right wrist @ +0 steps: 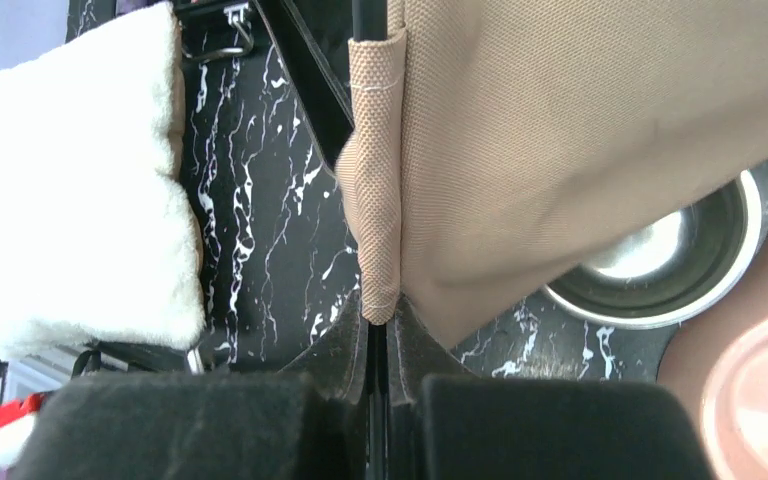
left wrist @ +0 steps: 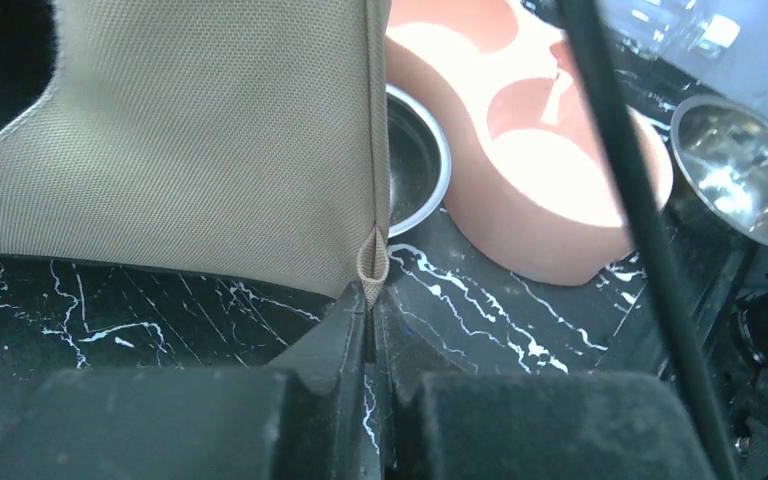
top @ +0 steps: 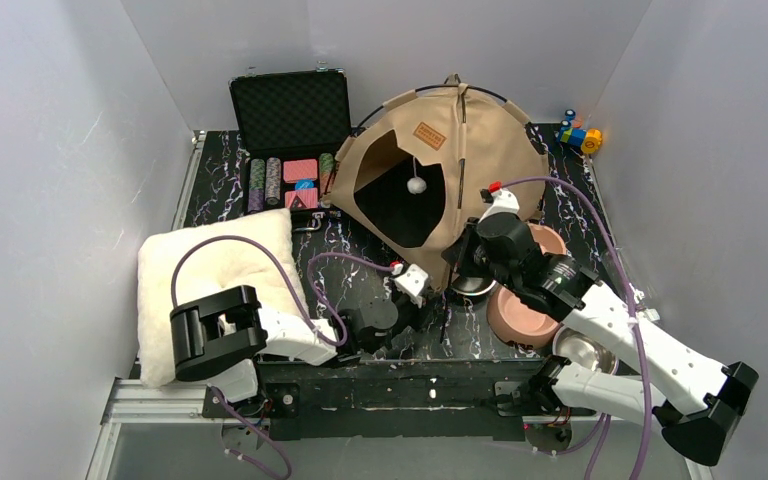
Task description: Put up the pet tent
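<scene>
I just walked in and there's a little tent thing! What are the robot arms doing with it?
Both arms are working on the tan pet tent, which stands rounded on the table. The left arm's fingers pinch a small fabric loop at the tent's bottom corner. The right arm's fingers pinch a fabric sleeve on its edge, just below a black pole. The fluffy cushion lies beside the tent, not inside.

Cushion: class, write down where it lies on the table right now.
In the top view the cushion lies at the near left of the table, in front of the open chip case and left of the tent.
</scene>
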Robot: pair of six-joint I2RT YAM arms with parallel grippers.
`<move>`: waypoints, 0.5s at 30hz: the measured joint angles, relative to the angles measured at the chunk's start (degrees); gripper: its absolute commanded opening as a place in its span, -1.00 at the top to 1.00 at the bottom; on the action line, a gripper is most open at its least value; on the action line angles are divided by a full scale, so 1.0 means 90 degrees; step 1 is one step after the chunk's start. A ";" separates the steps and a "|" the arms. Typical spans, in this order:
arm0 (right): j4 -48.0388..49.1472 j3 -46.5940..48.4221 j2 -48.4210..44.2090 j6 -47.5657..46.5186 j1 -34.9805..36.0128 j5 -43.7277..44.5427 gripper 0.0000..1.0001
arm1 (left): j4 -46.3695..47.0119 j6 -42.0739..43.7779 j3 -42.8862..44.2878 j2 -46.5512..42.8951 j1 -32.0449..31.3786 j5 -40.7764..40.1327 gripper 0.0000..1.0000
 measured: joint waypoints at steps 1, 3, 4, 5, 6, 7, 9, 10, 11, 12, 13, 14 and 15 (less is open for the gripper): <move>0.0080 0.0066 0.0063 -0.0075 -0.0053 0.0017 0.97 | 0.0051 -0.0024 -0.0080 -0.0024 -0.0080 -0.0104 1.00; 0.0163 0.0131 0.0192 -0.0206 -0.0109 0.0046 0.97 | 0.0109 -0.0073 -0.0102 -0.0092 -0.0177 -0.0287 1.00; 0.0211 0.0170 0.0257 -0.0262 -0.0138 0.0053 0.97 | 0.0117 -0.0092 -0.0102 -0.0126 -0.0211 -0.0364 1.00; 0.0253 0.0211 0.0311 -0.0313 -0.0165 0.0058 0.97 | 0.0131 -0.0117 -0.0102 -0.0153 -0.0245 -0.0449 1.00; 0.0267 0.0238 0.0347 -0.0359 -0.0182 0.0058 0.97 | 0.0141 -0.0138 -0.0104 -0.0172 -0.0272 -0.0508 1.00; 0.0287 0.0260 0.0376 -0.0403 -0.0197 0.0056 0.90 | 0.0146 -0.0175 -0.0104 -0.0197 -0.0296 -0.0573 1.00; 0.0284 0.0284 0.0396 -0.0442 -0.0211 0.0027 0.61 | 0.0107 -0.0296 -0.0126 -0.0267 -0.0325 -0.0690 1.00; 0.0279 0.0296 0.0393 -0.0457 -0.0214 -0.0024 0.40 | 0.0010 -0.0389 -0.0129 -0.0335 -0.0328 -0.0772 1.00; 0.0260 0.0316 0.0393 -0.0459 -0.0228 -0.0087 0.20 | -0.0085 -0.0474 -0.0129 -0.0398 -0.0338 -0.0831 1.00; 0.0265 0.0325 0.0376 -0.0461 -0.0238 -0.0163 0.00 | -0.0240 -0.0583 -0.0126 -0.0493 -0.0347 -0.0906 1.00; 0.0253 0.0328 0.0345 -0.0432 -0.0250 -0.0265 -0.14 | -0.0415 -0.0695 -0.0126 -0.0597 -0.0355 -0.0967 1.00; 0.0240 0.0328 0.0311 -0.0386 -0.0253 -0.0352 -0.22 | -0.0534 -0.0780 -0.0126 -0.0675 -0.0364 -0.0998 1.00; 0.0231 0.0328 0.0248 -0.0386 -0.0260 -0.0498 -0.32 | -0.0663 -0.0874 -0.0126 -0.0763 -0.0376 -0.1027 1.00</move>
